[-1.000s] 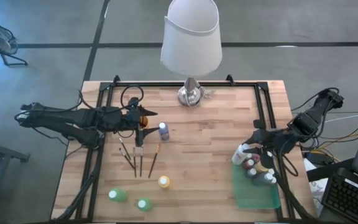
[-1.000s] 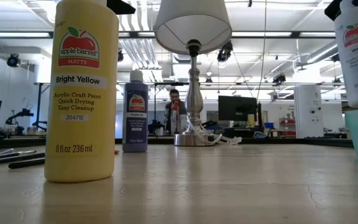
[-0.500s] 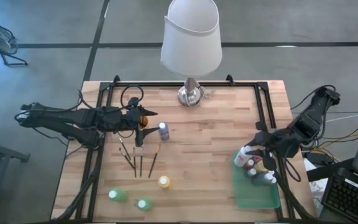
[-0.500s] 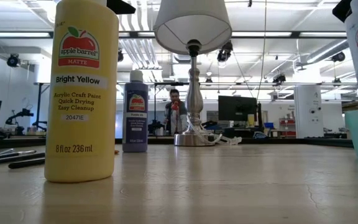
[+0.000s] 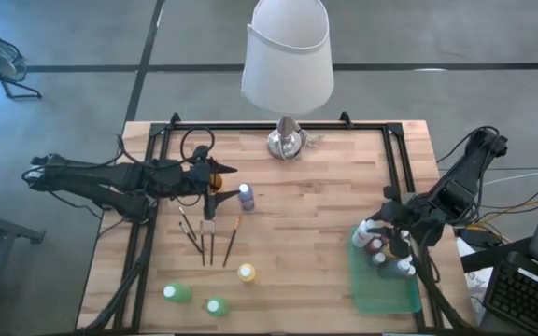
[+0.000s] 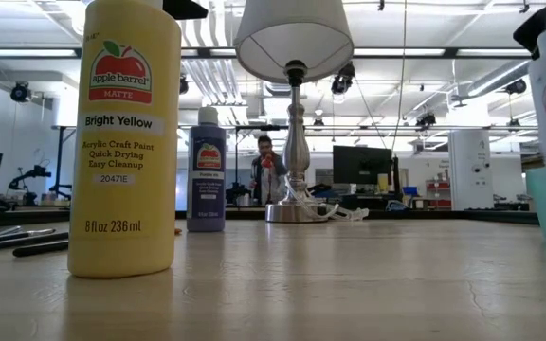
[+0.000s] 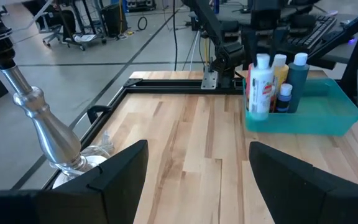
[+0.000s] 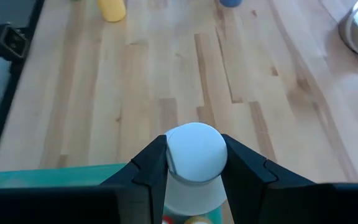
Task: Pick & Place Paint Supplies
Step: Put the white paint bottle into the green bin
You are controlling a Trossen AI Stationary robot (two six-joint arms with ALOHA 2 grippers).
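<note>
My right gripper point(image 5: 382, 233) is shut on a white paint bottle point(image 7: 260, 85) at the far left corner of the green tray point(image 5: 386, 294), where several other bottles point(image 7: 289, 84) stand. On the table stand a purple bottle point(image 5: 246, 196), a yellow one point(image 5: 247, 273) and two green ones point(image 5: 176, 293) point(image 5: 215, 306). Thin paintbrushes point(image 5: 205, 241) lie flat between them. My left gripper point(image 7: 197, 149) hangs open above the table's left part, near the purple bottle, with nothing between its fingers. My right gripper pinches the white bottle just under its round white cap point(image 8: 196, 149), one finger point(image 8: 151, 167) on each side. The fingers come slanting down from the table's right side. The bottle stays upright; whether its base rests on the tray floor I cannot tell.
A tall lamp with a white shade point(image 5: 288, 56) stands on its metal base point(image 5: 287, 142) at the table's far middle. A black frame point(image 5: 395, 149) runs along the table's edges. Bare wood point(image 5: 306, 233) lies between the brushes and the tray.
My right gripper has carried the white bottle a little toward the table's right edge and down, over the tray's corner, turning slightly as it went. The bottle has stayed upright.
</note>
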